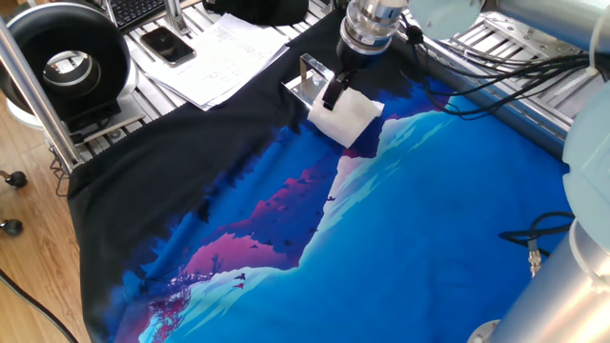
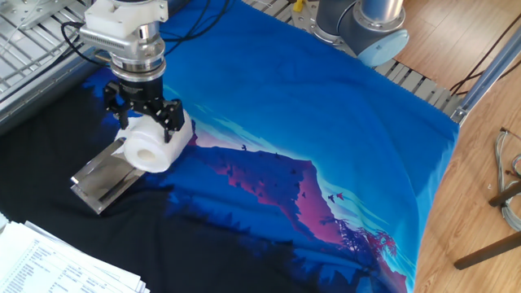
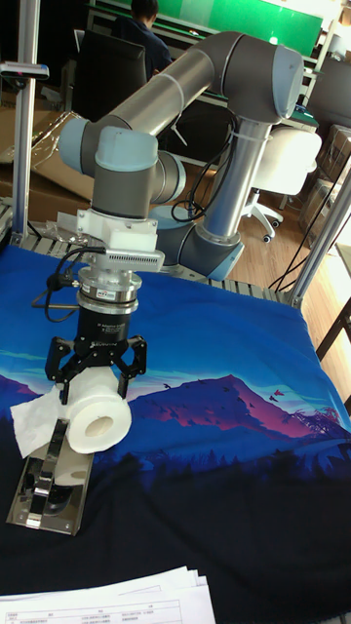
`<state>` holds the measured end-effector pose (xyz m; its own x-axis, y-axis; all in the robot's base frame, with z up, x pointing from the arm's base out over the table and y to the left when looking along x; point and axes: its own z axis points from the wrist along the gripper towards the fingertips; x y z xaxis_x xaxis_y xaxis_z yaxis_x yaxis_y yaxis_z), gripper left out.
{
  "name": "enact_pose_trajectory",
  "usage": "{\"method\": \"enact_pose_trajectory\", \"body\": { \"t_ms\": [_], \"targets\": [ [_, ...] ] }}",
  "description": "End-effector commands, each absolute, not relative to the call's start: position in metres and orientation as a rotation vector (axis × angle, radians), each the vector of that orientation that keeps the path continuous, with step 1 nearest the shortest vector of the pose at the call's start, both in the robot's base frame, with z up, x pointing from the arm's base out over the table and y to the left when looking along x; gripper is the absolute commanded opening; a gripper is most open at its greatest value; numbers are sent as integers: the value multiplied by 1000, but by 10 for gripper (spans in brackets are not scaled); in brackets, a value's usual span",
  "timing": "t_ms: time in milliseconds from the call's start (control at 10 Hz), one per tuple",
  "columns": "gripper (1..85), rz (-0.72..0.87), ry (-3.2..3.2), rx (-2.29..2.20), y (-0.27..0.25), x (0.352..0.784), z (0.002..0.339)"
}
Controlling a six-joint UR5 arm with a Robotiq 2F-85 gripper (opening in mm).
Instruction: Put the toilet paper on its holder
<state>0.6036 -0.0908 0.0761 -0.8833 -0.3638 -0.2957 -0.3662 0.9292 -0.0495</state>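
Wooden floor (light planks), a white office chair behind the table.
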Motion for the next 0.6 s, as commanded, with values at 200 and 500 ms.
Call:
{"method": "enact_pose_trajectory", "body": {
  "t_ms": [200,500],
  "targets": [
    [850,138,2757,-504,-70,608,76],
    [850,183,2775,-480,-64,604,70]
  ]
}}
